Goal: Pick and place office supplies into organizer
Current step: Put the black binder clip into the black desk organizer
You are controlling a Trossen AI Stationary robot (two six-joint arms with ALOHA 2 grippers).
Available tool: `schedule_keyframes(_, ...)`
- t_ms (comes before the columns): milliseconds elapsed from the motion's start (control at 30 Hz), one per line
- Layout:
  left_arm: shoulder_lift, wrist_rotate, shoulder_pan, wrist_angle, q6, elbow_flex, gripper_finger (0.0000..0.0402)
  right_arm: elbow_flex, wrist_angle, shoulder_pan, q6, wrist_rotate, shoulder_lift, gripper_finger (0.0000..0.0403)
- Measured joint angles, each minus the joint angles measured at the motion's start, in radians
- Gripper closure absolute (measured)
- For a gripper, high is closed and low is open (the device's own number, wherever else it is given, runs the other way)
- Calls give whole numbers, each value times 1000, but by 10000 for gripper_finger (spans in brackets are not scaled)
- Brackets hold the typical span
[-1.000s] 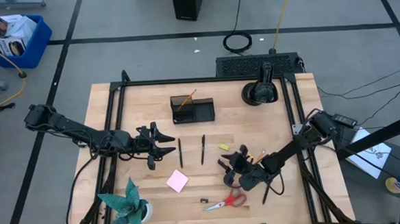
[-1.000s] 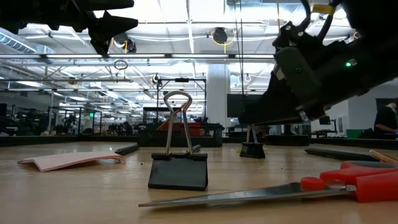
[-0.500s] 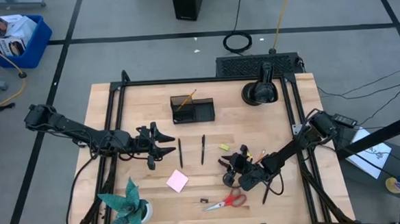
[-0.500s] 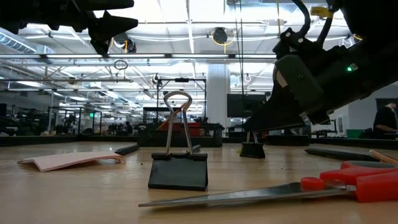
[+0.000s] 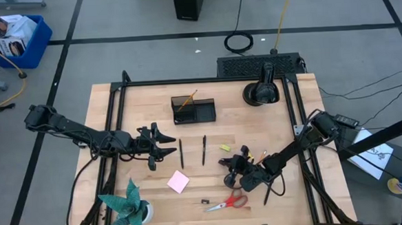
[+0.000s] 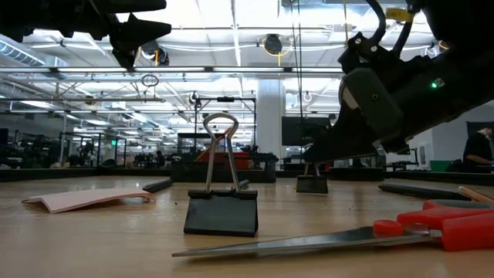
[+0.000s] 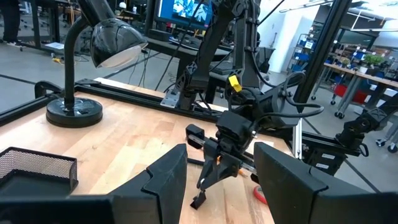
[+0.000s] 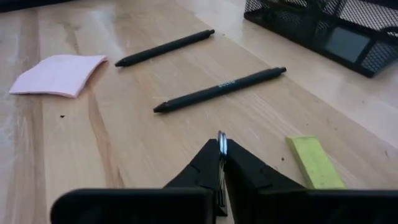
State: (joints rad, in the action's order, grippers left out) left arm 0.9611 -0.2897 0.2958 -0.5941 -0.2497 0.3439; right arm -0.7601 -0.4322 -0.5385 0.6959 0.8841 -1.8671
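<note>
My right gripper (image 8: 221, 146) is shut on a small black binder clip (image 6: 312, 184) at the table's near right. My left gripper (image 5: 163, 143) hovers open over the table's left half with nothing between its fingers. The black mesh organizer (image 5: 193, 110) stands at the far middle with an orange pencil leaning in its cup. Two black pens (image 5: 181, 153) (image 5: 204, 149), a pink sticky pad (image 5: 178, 182), a yellow bit (image 8: 314, 163), red-handled scissors (image 5: 228, 203) and a second, larger binder clip (image 6: 221, 208) lie on the wood. My right gripper pinches the small clip's upright wire handles (image 8: 220, 138) between its two fingertips. The fingers slant down from the table's right side. The clip's black body (image 7: 199, 200) hangs below them, upright. Whether its base rests on the table I cannot tell.
A black desk lamp (image 5: 262, 90) stands at the far right. A teal paper plant (image 5: 126, 206) sits at the near left corner. An orange pencil (image 5: 263, 155) lies beside my right arm. Bare wood lies between the pens and the organizer.
My right gripper has dipped a little toward the small binder clip and shut on its wire handles. The clip stays in its place.
</note>
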Motion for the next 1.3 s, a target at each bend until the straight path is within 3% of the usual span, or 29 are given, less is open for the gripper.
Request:
schedule_keyframes(300, 0, 0, 0, 0, 0, 0, 211, 0, -168, 21, -204, -3, 0, 396)
schedule_keyframes(800, 0, 0, 0, -2, -1, 0, 211, 0, -385, 222, -457, -264, 0, 397)
schedule_keyframes(1300, 0, 0, 0, -5, -1, 0, 211, -125, -379, 434, -636, -469, 0, 397)
